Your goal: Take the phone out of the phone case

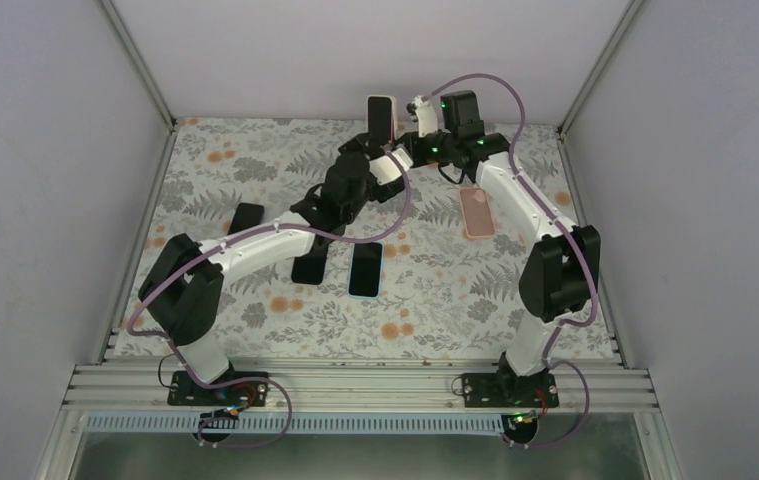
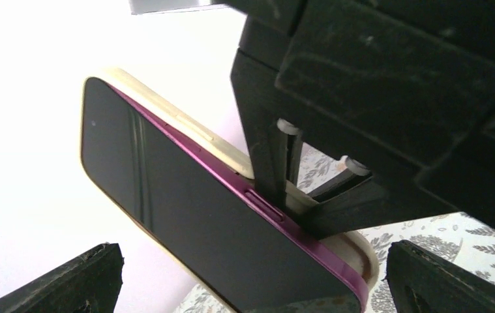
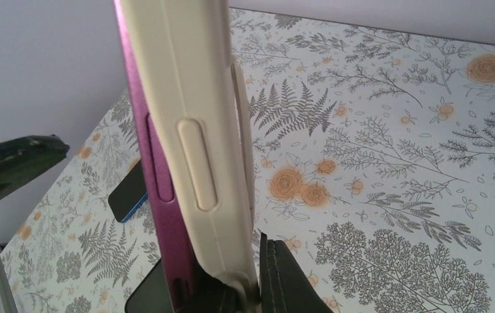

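Observation:
The phone, black-screened with a purple edge, stands upright in the air above the far middle of the table, still in its cream case. In the left wrist view the phone lies across the frame with the cream case behind it. My right gripper is shut on the case's edge. In the right wrist view the case is peeled a little off the phone's purple side, and my right gripper pinches its lip. My left gripper is open, its fingers either side of the phone's lower end.
A pink case lies on the floral table at the right. Two dark phones lie flat at centre left. A blue-edged phone shows below. Walls enclose the table.

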Robot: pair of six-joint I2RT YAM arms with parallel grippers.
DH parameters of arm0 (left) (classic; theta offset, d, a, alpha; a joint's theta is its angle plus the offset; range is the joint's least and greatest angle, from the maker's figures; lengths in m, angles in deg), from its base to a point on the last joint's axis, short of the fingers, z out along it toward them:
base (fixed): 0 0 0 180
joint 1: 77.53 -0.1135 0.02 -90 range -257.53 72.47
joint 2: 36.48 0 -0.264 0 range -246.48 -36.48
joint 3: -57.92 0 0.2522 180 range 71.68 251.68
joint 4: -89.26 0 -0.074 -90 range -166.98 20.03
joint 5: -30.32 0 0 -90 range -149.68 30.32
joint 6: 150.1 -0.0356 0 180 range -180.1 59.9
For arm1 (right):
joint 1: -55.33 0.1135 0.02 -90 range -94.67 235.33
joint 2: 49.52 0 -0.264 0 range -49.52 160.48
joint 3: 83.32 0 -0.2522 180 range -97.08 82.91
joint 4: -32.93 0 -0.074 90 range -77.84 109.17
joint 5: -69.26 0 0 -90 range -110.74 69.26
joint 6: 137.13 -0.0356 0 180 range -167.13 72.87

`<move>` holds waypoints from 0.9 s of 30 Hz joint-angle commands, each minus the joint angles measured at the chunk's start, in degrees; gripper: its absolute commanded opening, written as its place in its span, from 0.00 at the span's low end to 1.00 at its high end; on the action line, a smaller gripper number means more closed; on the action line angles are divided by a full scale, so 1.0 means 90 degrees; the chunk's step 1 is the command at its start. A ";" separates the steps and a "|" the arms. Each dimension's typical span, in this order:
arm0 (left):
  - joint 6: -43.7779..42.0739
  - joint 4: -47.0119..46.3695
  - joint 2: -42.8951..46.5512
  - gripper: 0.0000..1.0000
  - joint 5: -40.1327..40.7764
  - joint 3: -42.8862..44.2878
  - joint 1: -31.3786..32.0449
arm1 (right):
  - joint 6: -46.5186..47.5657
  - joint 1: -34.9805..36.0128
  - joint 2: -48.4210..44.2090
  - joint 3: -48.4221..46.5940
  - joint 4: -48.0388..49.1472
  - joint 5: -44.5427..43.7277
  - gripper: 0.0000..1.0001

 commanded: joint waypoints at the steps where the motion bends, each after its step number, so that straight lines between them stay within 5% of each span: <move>1: -0.0043 -0.0443 0.0177 1.00 0.0394 -0.0149 -0.0008 | -0.0150 0.0023 -0.0101 -0.0271 0.0500 0.0107 0.04; 11: 0.0031 -0.0528 -0.0122 0.96 0.0964 0.0002 -0.0246 | -0.0178 0.0079 -0.0292 -0.0087 0.0584 0.0143 0.04; 18: -0.0599 -0.1446 -0.0134 0.56 0.1578 -0.0352 -0.0326 | -0.0214 0.0109 -0.0445 0.0045 0.0599 0.0171 0.03; 27: -0.2066 -0.3691 0.0499 0.56 0.1795 -0.1474 -0.0484 | -0.0225 0.0109 -0.0541 0.0153 0.0603 0.0189 0.03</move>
